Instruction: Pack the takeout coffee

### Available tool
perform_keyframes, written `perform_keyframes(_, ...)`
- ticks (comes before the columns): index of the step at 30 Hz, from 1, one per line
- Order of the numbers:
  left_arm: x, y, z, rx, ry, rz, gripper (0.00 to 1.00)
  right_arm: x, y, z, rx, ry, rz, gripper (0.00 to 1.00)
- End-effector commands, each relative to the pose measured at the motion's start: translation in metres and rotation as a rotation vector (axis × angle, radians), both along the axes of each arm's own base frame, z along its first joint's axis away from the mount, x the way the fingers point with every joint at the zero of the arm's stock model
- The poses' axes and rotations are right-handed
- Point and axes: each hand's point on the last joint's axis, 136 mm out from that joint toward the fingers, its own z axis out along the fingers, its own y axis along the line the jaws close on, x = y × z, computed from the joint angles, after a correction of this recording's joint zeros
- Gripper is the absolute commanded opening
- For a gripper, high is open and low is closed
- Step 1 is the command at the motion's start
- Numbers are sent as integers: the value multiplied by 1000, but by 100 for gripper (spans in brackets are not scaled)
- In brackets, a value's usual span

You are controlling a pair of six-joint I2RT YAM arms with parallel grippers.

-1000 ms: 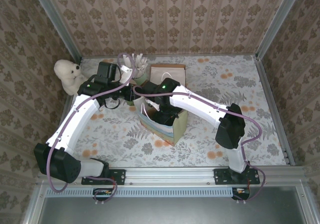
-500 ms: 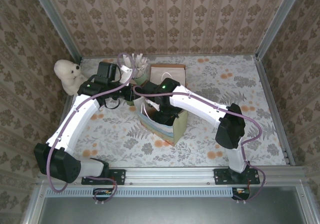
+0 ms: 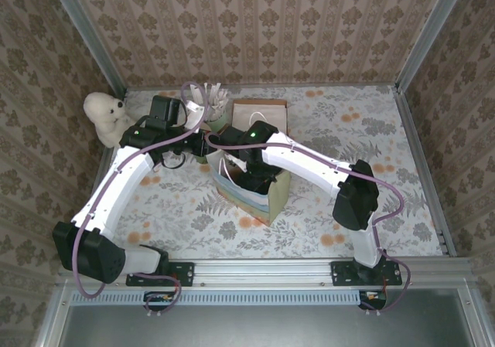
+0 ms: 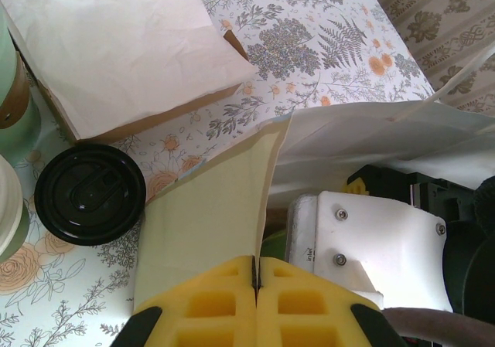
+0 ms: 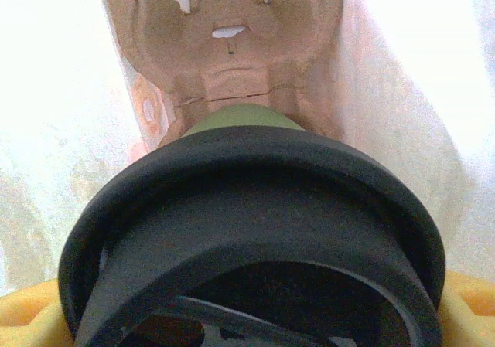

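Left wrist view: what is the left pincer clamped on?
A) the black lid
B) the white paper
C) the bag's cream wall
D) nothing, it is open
C: the left pincer is shut on the edge of the bag's cream wall, the panel pinched between its yellow fingers.

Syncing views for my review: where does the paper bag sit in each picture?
Top external: bag mid-table, around the right arm.
Left wrist: cream panel pinched by left end effector.
Right wrist: pale walls around the takeout coffee.
Shared landmark: right arm's white casing, top and left wrist.
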Motion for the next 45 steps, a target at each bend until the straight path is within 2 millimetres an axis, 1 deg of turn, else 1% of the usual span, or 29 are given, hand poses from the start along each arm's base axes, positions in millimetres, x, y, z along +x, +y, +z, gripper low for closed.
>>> perform_keyframes(1, -3, -2, 6, -19, 2, -10, 0, -2, -5, -12, -35, 35, -6, 67)
perform_keyframes(12, -1, -2, 11, -25, -14, -13, 0, -12, -10, 8, -30, 61, -42, 66)
perform_keyframes(17, -1, -3, 13, -30, -19, -18, 0, -13, -14, 11, -45, 62, -52, 66)
perform_keyframes(25, -1, -6, 21, -48, -34, -29, 0, -11, -9, 27, -25, 61, -63, 66)
perform_keyframes(28, 0, -5, 21, -41, -38, -26, 0, -14, -15, 24, -52, 75, -56, 66)
perform_keyframes(34, 0, -4, 22, -34, -42, -26, 0, -20, -25, 12, -105, 113, -52, 66)
perform_keyframes(37, 1, -4, 23, -34, -43, -25, 0, -20, -28, 6, -133, 119, -49, 66)
perform_keyframes(45, 1, -5, 23, -36, -38, -28, 0, -15, -29, 0, -156, 112, -44, 66)
